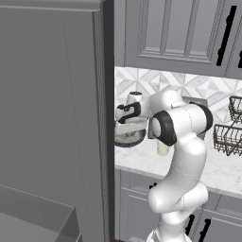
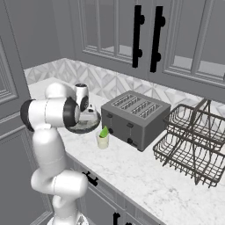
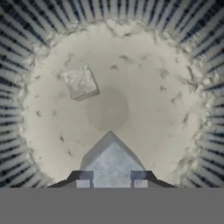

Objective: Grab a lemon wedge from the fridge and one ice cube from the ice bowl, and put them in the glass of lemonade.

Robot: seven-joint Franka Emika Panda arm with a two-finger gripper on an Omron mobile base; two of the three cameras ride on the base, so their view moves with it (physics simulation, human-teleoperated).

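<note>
Closing on an ice cube [image 3: 111, 164] — gripper [image 3: 109, 180] down inside the ice bowl [image 3: 39, 52], fingers either side, presumably to lift it; firm grip not certain. Second cube [image 3: 80, 82] loose beyond. Lemon wedge [image 2: 104, 131] already in the glass of lemonade [image 2: 103, 139] — on marble counter [image 2: 145, 176], beside toaster [image 2: 135, 117].

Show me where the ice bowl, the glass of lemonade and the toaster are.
ice bowl [image 3: 39, 30]: hand view, ribbed inner wall.
glass of lemonade [image 2: 103, 140]: right base view, side wall.
toaster [image 2: 147, 127]: right base view, front side panel.
</note>
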